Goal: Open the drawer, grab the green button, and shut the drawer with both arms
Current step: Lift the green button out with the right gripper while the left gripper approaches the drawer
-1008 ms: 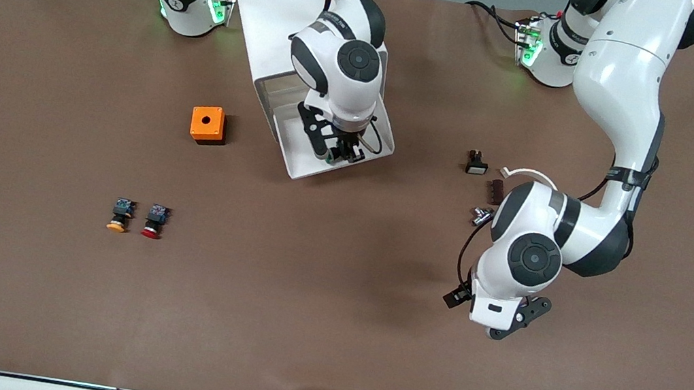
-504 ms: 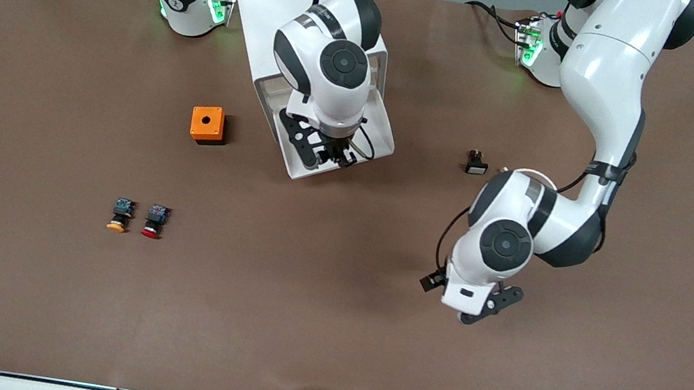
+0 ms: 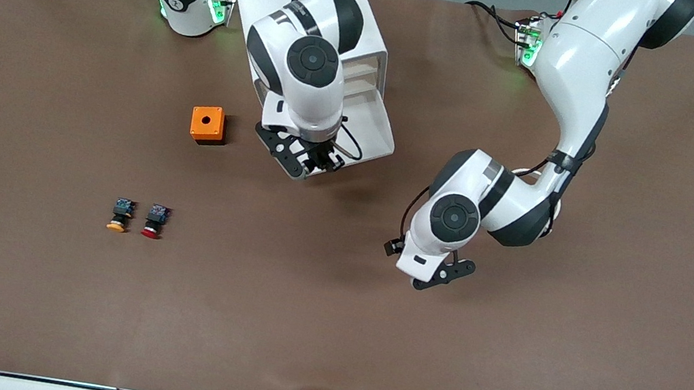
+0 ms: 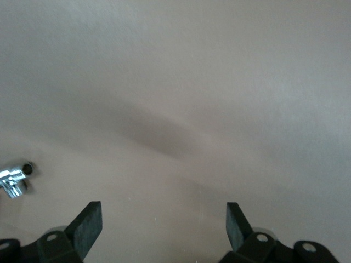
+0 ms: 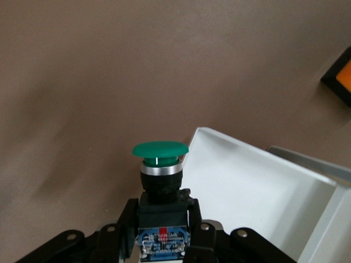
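Note:
The white cabinet [image 3: 351, 30] lies on the table with one drawer [image 3: 370, 133] pulled out toward the front camera. My right gripper [image 3: 309, 158] is over the drawer's front corner and is shut on the green button [image 5: 160, 150]. In the right wrist view, the right gripper [image 5: 160, 212] clamps the button's black body, cap pointing away, with the drawer's white tray [image 5: 258, 186] beside it. My left gripper [image 3: 441, 276] is open and empty over bare table toward the left arm's end; in the left wrist view the left gripper [image 4: 163, 227] has only table between its fingers.
An orange box [image 3: 207, 124] stands beside the cabinet toward the right arm's end. A yellow-capped button [image 3: 119, 216] and a red-capped button [image 3: 154, 221] lie nearer the front camera. A small metal part [image 4: 12, 178] shows in the left wrist view.
My right gripper has come out of the drawer with the green button, to over its front corner. My left arm has swung toward the middle of the table, covering the small parts there.

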Robot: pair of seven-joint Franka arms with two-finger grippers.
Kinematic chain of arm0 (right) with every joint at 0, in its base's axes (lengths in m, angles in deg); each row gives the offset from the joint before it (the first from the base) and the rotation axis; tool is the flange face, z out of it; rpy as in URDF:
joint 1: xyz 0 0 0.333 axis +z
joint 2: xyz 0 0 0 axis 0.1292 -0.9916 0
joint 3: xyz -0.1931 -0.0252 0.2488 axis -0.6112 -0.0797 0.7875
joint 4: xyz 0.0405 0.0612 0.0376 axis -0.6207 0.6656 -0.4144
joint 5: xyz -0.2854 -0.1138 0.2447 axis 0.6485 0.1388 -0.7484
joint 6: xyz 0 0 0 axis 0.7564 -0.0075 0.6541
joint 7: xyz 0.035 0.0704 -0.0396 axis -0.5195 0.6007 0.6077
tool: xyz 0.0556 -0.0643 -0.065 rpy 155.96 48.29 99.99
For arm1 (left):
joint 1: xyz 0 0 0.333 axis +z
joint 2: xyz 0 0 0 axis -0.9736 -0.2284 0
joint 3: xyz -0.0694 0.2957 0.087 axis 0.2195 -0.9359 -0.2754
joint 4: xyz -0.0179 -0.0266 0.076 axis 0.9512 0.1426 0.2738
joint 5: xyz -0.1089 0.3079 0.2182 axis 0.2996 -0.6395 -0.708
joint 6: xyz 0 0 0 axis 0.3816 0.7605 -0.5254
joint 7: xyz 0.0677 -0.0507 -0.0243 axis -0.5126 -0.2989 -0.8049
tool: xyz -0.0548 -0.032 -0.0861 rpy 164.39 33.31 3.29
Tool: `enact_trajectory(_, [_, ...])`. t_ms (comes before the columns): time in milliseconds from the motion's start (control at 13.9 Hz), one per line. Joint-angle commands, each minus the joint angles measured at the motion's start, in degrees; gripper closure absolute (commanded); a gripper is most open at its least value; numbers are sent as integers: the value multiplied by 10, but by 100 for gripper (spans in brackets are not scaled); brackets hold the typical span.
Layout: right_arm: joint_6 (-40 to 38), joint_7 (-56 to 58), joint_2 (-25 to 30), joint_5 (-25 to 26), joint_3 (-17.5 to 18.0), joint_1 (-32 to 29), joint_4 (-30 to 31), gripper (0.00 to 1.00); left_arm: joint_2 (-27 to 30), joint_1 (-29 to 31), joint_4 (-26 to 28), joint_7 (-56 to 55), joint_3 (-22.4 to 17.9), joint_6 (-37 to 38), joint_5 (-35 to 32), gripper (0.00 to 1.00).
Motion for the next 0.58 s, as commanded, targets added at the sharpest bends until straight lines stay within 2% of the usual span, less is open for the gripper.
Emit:
enact_trajectory(0, [4,75,10,1,5,-31,18,100,2,-13,5,9,0,-5,50,1])
enact_trajectory(144, [31,123,9,1,4,-50,38,100,1,-22,6,9,0,-5,75,1])
enact_trajectory(504, [93,238,7,36,4,-89,91,100,-7,-38,6,9,-1,-6,75,1])
